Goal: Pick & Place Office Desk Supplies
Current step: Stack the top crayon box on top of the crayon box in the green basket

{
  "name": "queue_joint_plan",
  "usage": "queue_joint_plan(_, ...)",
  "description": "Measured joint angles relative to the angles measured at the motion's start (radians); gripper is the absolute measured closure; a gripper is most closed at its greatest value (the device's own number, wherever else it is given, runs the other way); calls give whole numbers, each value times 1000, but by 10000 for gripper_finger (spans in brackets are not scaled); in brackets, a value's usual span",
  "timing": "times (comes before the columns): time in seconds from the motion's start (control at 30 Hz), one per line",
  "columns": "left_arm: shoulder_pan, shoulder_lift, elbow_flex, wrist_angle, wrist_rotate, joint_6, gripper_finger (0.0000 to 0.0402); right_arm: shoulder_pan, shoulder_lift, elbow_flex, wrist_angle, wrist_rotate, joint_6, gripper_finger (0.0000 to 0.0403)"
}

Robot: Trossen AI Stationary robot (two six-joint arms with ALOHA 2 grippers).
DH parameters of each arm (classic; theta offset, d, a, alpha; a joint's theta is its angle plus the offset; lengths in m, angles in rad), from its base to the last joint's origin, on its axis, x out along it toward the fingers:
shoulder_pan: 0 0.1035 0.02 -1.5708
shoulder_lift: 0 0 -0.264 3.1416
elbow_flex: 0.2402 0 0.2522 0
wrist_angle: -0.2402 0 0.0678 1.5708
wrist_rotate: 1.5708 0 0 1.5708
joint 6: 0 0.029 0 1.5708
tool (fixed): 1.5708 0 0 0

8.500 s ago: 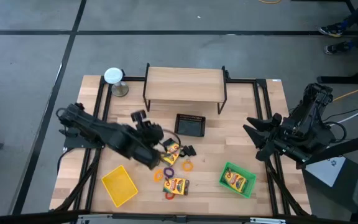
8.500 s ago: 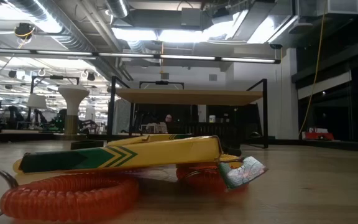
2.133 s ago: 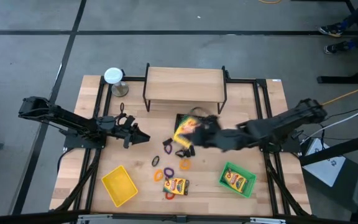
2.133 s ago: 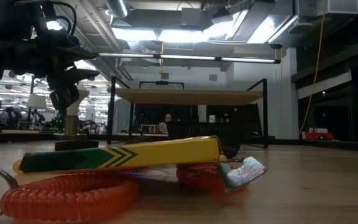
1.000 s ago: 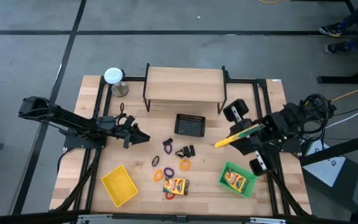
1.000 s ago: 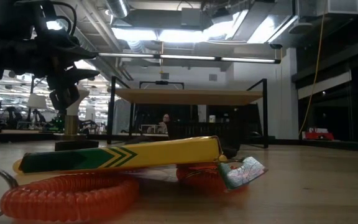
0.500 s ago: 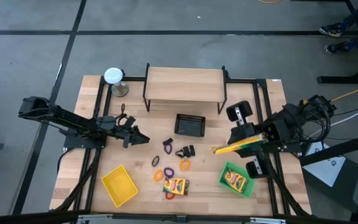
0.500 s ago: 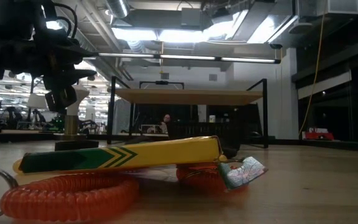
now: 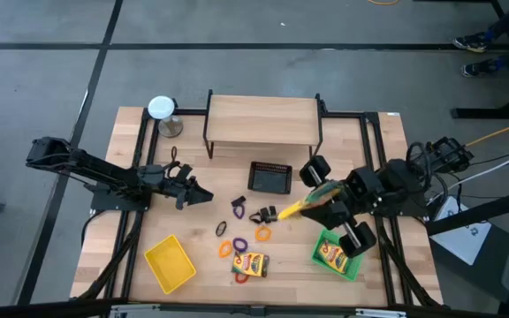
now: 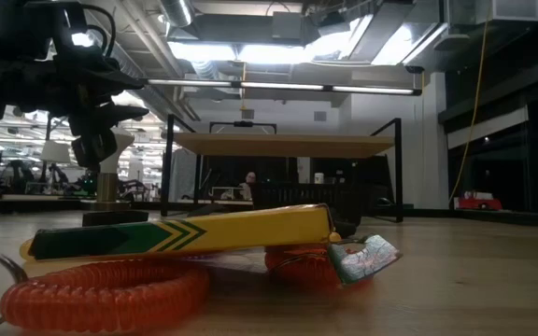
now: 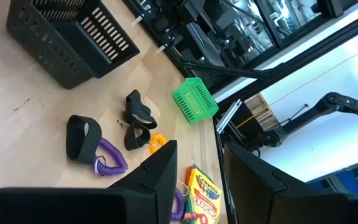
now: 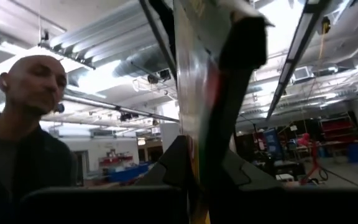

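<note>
Yellow, flat and printed with red and green, a crayon pack (image 9: 303,207) is clamped between the fingers of the right gripper (image 9: 318,200), which holds it in the air above the table (image 9: 378,150), between the black mesh basket (image 9: 269,177) and the green tray (image 9: 336,254). In the right wrist view the pack (image 12: 194,74) stands edge-on between the two dark fingers (image 12: 241,68), with the ceiling lights behind it and a person (image 12: 23,124) off to one side.

A second crayon pack (image 9: 335,256) lies inside the green tray. A third pack (image 9: 253,263) lies flat on the wood near the front edge, with a red ring (image 9: 241,277) touching it and orange rings (image 9: 227,248) just beside it. A small black clip (image 9: 264,215) and a black strap with a purple coil (image 9: 239,206) sit in front of the basket, and a purple ring (image 9: 262,232) lies near them.

The yellow tray (image 9: 169,263) sits toward the front left corner. A wooden shelf on black legs (image 9: 262,120) stands at the back, and a white-topped round metal object (image 9: 163,113) is beside it.

The left gripper (image 9: 194,193) hovers over the left part of the table with its fingers (image 11: 160,180) parted and gripping nothing, well apart from the scattered supplies.
</note>
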Motion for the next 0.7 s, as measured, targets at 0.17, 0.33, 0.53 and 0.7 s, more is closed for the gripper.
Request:
queue_joint_plan(0.17, 0, 0, 0, 0, -3, 9, 272, 1, 1, 0, 14, 54, 59, 372)
queue_joint_plan(0.33, 0, 0, 0, 0, -24, 22, 272, -8, 1, 0, 17, 71, 134, 372)
queue_joint_plan(0.53, 0, 0, 0, 0, -39, 22, 272, -47, -1, 0, -137, 177, 450, 372)
queue_joint_plan(0.7, 0, 0, 0, 0, -37, 12, 272, -49, -2, 0, -383, 241, 723, 372)
